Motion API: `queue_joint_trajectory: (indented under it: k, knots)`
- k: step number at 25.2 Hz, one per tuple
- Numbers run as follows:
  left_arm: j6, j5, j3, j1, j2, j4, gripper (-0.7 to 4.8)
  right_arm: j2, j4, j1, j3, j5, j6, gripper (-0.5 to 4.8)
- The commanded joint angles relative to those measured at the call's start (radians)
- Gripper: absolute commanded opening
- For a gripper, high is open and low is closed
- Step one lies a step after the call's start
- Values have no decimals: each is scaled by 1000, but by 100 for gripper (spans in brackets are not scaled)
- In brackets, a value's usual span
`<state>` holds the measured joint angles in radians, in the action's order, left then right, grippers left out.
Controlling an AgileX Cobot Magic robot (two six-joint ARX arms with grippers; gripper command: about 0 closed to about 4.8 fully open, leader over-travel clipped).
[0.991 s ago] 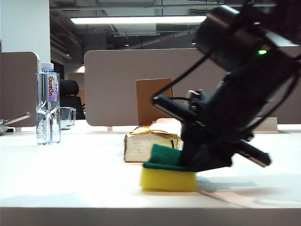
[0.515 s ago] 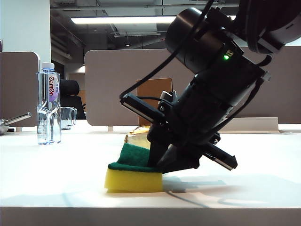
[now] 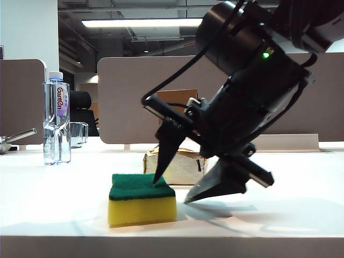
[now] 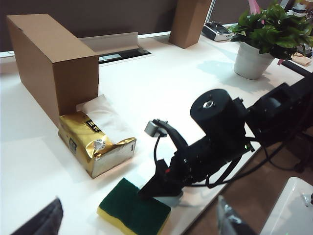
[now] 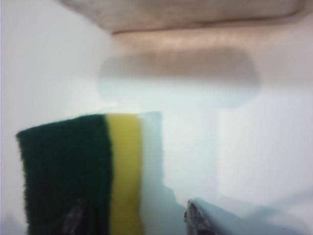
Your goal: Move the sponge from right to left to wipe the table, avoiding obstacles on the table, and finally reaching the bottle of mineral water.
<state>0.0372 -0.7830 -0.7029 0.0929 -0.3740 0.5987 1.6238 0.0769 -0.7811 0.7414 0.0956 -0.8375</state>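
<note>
right gripper [image 3: 174, 185]: jaws apart, one tip on sponge [image 3: 141, 200] | left gripper [image 4: 137, 220]: wide, away | sponge: right of bottle [image 3: 56, 119], short | tip: regrip squarely, slide left along table [image 3: 54, 199]

From my left wrist, my left gripper [image 4: 137, 218] shows only two dark fingertips, set wide apart. Between them the sponge [image 4: 133, 212] lies green-side up on the table [image 4: 161, 93], my right gripper [image 4: 159, 183] touching its 2 o'clock corner. The tissue pack [image 4: 95, 147] sits at 11 o'clock, against the cardboard box [image 4: 51, 63].
</note>
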Motion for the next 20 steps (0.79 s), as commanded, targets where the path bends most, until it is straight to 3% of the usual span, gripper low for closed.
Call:
queue_joint_trajectory:
  k: [1, 12, 20]
  knots:
    - [8, -6, -7, 0, 2, -9, 405, -38, -36, 15, -3, -39, 13, 245]
    - [8, -3, -7, 0, 1, -9, 405, -225, -82, 90, -3, -52, 107, 245]
    - [16, 4, -7, 0, 1, -9, 405, -399, -152, 261, -2, -52, 252, 244]
